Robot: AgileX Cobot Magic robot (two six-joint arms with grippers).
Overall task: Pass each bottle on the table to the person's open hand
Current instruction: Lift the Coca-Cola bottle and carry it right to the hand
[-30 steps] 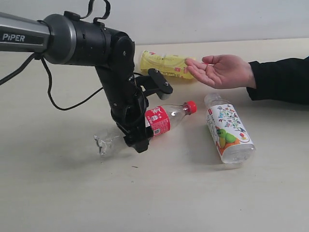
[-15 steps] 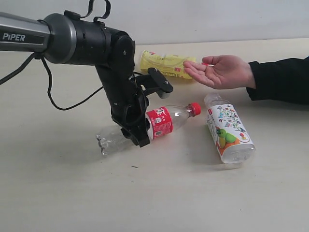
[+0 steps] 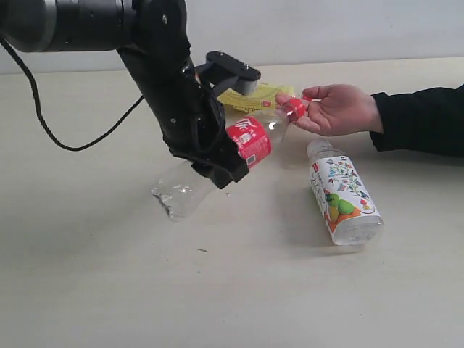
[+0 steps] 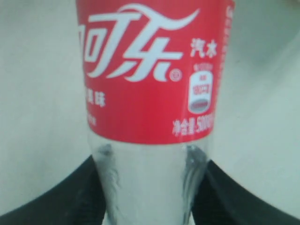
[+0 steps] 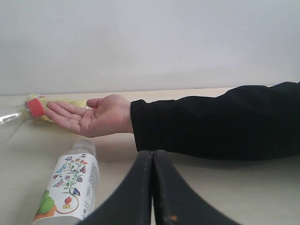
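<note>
My left gripper is shut on the clear bottle with red label and red cap, held tilted above the table; its red cap touches the fingertips of the person's open hand. The left wrist view is filled by the red-label bottle between black fingers. The yellow bottle lies behind the arm. The floral-label bottle lies on the table below the hand. In the right wrist view my right gripper is shut and empty, near the black sleeve, open hand and floral-label bottle.
A black cable trails over the table on the left of the left arm. A pale wall runs behind the table's far edge. The person's forearm lies across the right side.
My left gripper has lifted the red-label bottle off the table and carried it up and right; its cap now touches the person's fingertips. The hand has stayed nearly still.
</note>
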